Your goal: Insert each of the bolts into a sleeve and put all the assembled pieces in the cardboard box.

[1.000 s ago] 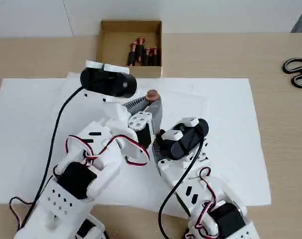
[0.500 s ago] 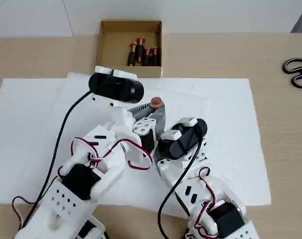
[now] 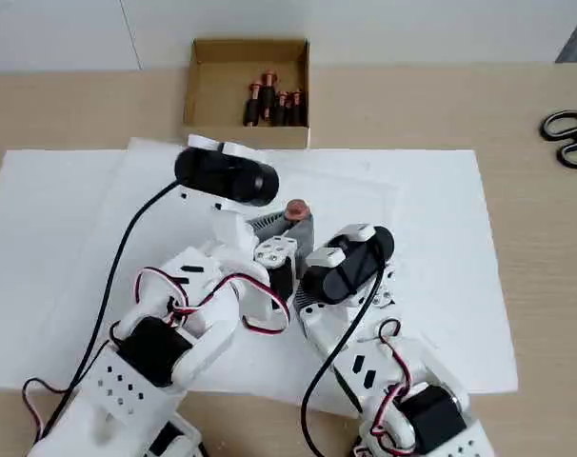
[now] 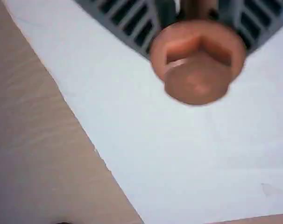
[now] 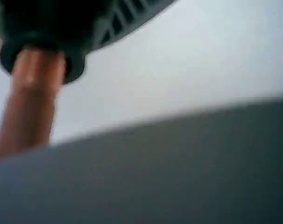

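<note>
One copper bolt (image 4: 197,60) is pinched between your left arm's fingers (image 4: 118,16), which are closed on its shaft just behind the hex head. It hangs above the white paper sheet (image 3: 431,219) near the middle of the counter (image 3: 536,219). In your right wrist camera, the bolt's shaft runs into the collar of a black sleeve (image 5: 38,46). Your right arm (image 3: 346,267) stands close against the left one, toward the near edge. Its camera housing hides its grasp, so you cannot tell whether it is open or closed. The cardboard box (image 3: 201,90) sits at the counter's far edge, left of centre, with several assembled pieces (image 3: 274,100) lying by its right wall. A pair of scissors (image 3: 567,136) lies at the right edge.
</note>
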You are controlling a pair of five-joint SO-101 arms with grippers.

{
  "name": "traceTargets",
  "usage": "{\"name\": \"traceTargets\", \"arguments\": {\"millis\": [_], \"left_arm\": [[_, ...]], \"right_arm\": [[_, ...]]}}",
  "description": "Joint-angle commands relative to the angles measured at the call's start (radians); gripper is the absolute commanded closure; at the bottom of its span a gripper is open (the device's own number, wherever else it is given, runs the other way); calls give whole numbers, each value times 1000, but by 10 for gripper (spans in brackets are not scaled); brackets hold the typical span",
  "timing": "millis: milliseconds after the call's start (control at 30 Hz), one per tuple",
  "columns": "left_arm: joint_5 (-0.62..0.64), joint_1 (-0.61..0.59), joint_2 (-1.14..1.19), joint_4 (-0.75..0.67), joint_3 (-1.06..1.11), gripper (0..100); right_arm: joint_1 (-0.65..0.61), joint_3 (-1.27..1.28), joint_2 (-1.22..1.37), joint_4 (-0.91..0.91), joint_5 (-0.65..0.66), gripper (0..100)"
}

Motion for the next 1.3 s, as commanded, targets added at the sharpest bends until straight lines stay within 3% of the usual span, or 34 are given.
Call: {"name": "traceTargets", "arguments": {"millis": [0,500,700,900,1067,1267], "left_arm": [[-2,-6,-12,34,-2,994],[-2,0,-12,130,-1,994],[-51,0,-12,144,1,880],[-51,-5,-12,160,-13,836],[-51,-8,-12,295,-127,741],[-75,-57,-12,514,-271,694]], "right_arm": [[4,-18,-15,-25,-9,994],[4,-18,-15,-25,-9,994],[4,-18,-15,-25,-9,994],[4,-18,-15,-25,-9,994],[4,-18,-15,-25,-8,994],[4,-17,-13,-25,-8,994]]}}
